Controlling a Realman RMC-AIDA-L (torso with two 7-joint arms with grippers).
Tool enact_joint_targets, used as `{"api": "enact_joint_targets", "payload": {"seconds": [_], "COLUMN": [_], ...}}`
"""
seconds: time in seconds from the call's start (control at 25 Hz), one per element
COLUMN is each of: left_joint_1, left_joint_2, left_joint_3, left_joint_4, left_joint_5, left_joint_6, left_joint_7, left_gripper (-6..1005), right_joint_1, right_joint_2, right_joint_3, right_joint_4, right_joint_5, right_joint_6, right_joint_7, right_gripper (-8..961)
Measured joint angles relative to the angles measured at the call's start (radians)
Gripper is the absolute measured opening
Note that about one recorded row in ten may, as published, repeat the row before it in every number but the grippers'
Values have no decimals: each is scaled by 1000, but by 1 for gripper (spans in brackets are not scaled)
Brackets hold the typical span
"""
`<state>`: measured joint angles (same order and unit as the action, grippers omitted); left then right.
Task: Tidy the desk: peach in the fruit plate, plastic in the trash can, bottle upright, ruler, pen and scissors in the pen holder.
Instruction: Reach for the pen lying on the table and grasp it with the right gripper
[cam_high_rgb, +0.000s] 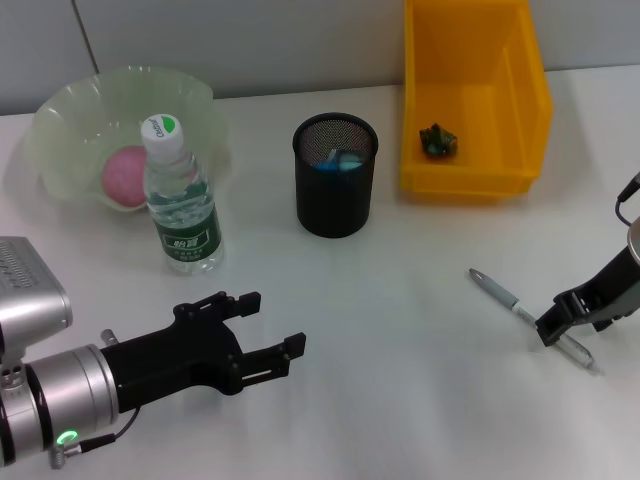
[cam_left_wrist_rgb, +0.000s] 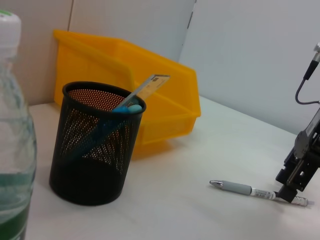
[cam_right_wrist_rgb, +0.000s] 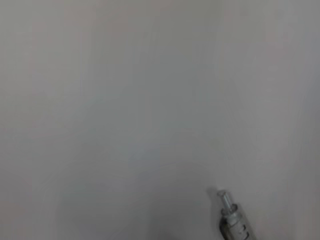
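Open surface (cam_high_rgb: 400, 330) between pen (cam_high_rgb: 530, 318) and pen holder (cam_high_rgb: 335, 175), yellow bin (cam_high_rgb: 475, 95) behind, bottle (cam_high_rgb: 180, 200) well left

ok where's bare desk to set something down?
Bare desk between the pen holder and the pen. Crowded at back left: bottle against the fruit plate. Left tool open near front; right tool on the pen.

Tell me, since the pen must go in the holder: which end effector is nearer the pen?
Right. The right end effector sits at the pen; the left end effector is far across the desk.
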<state>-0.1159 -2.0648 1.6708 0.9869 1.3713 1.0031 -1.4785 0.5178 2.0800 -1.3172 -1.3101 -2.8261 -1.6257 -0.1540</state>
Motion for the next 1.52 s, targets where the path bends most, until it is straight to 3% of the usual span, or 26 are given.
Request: {"api": "enact_joint_targets", "payload": {"seconds": [0.32,0.52,0.64,1.28,1.52], "left_joint_1": [4,3,1,8,10], "left_joint_2": [1,2,3,6,11], "left_joint_3": [2,-3,-2,-2,-3], "left_joint_4": [3,4,4,1,2], "left_joint_5": [0,0,1,4,4], "left_joint_6": [2,13,25,40,48], "left_joint_7": [-10,-12,-13,-12,-12], "left_gripper": [824,824,824,825,825], "right_joint_1": [-6,-7,-8,-52,-70], "right_joint_2": [1,2,2,3,2], "right_joint_3": [-46,-47,-47,-132,-161], "right_joint_4": [-13,-1,-7,-43,-72], "right_joint_5": [-2,-3,-3,-29,-25], "right_joint_6": [7,22,19,92,86], "right_joint_7": [71,71,71,170,212], "right_gripper": [631,387,300,161,297]}}
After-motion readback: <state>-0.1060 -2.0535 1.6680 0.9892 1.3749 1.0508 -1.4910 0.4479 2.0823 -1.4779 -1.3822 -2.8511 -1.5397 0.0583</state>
